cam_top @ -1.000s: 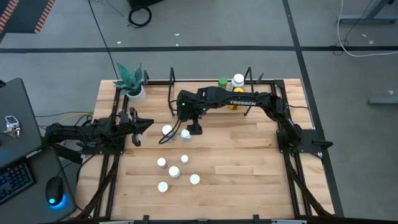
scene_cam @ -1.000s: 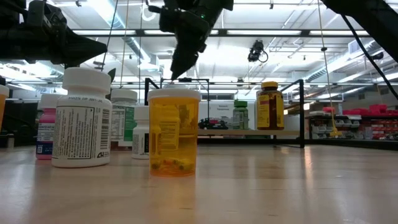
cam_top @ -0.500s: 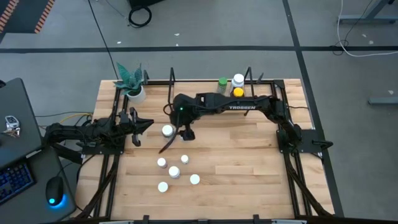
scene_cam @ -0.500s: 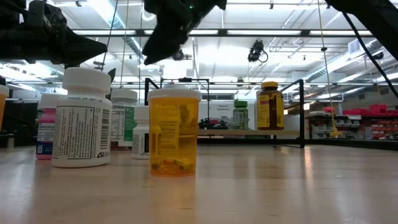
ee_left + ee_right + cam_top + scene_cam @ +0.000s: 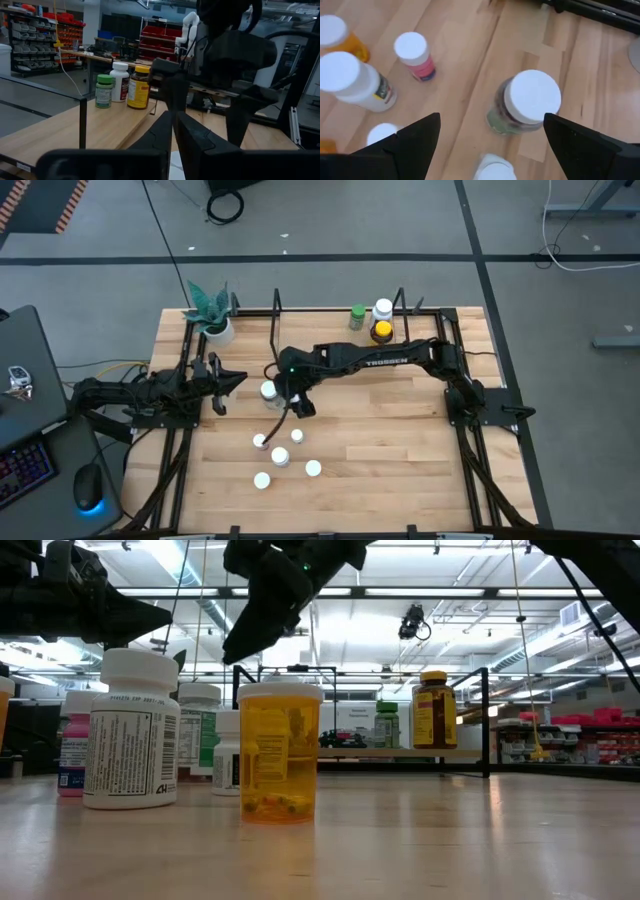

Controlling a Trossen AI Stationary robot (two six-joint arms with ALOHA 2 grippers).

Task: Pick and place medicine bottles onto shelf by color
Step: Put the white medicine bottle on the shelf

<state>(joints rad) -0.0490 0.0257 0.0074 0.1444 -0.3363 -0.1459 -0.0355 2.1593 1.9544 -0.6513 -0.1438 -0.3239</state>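
My right gripper (image 5: 492,120) is open and hangs over the loose medicine bottles in the middle left of the table (image 5: 282,412). A green-bodied, white-capped bottle (image 5: 527,102) stands upright below and between its fingers, untouched. Other bottles stand around it: orange (image 5: 340,37), pink (image 5: 416,56) and white (image 5: 355,80). Their white caps show in the high view (image 5: 279,456). On the shelf (image 5: 320,322) at the back stand a green (image 5: 357,313), a white (image 5: 383,309) and a yellow-capped amber bottle (image 5: 381,332). My left gripper (image 5: 222,376) is shut and empty at the table's left edge.
A white plant pot (image 5: 216,328) stands at the far left corner. Black wire uprights (image 5: 277,305) frame the shelf. In the low view an orange bottle (image 5: 279,752) and a large white one (image 5: 131,730) stand nearest the camera. Bare wood lies at the near right.
My right gripper has gone from in front of the shelf toward the table's left and near edges, over the loose bottles. It has tipped further from pointing straight down. No bottle has moved.
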